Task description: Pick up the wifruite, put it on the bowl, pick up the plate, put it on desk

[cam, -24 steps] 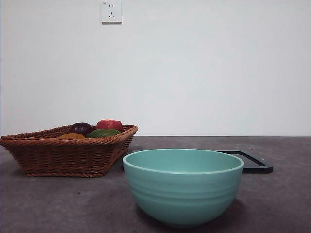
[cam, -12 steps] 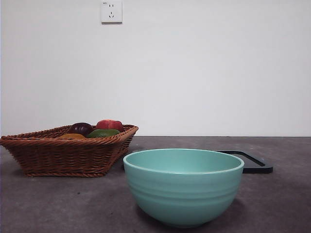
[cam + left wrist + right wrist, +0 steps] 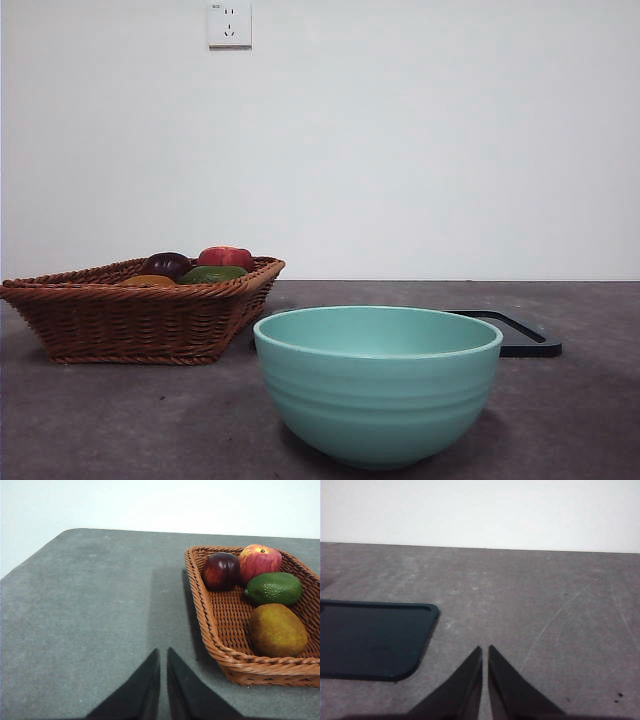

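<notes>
Left arm idle over bench (image 3: 530,595), right arm moving slowly
left gripper (image 3: 163,652): clenched, empty; wifruite (image 3: 278,630) in basket (image 3: 207,610) just beside it
right gripper (image 3: 485,650): clenched, empty; plate (image 3: 372,639) near
bowl (image 3: 377,385): empty

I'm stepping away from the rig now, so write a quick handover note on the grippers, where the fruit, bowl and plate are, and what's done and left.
Left gripper: shut, holding nothing, over the desk beside the wicker basket.
Right gripper: shut, holding nothing, near the dark plate.
Wifruite: in the basket with the red fruit, purple fruit and green avocado.
Bowl: front of desk, nothing seen inside.
Done: nothing.
Left: wifruite into bowl, then move the plate.
</notes>
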